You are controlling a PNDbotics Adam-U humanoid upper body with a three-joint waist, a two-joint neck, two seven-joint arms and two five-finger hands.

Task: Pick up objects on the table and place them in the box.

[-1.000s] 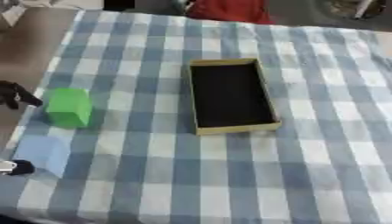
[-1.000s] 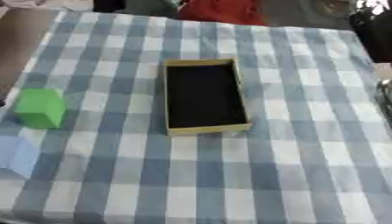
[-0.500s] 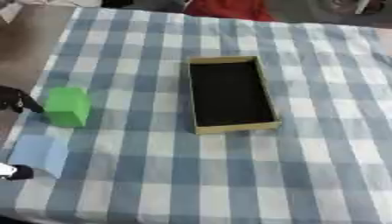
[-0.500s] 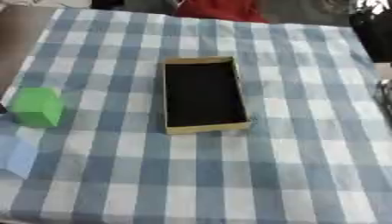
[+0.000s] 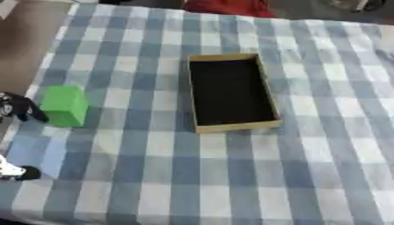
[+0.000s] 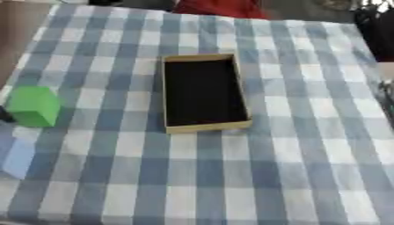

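The box (image 5: 231, 92), open-topped with a dark interior, sits mid-table on the blue checked cloth (image 5: 308, 167). The green block (image 5: 64, 105) stands well left of it, nothing between them. The left hand (image 5: 19, 110) shows only partly at the left edge, just beside the block; its fingers are open. A pale blue object (image 6: 17, 157), possibly a second block, lies below.

cloth (image 5: 154, 176): blue-white check | box (image 5: 231, 127): tan, black inside | block (image 5: 64, 104): green
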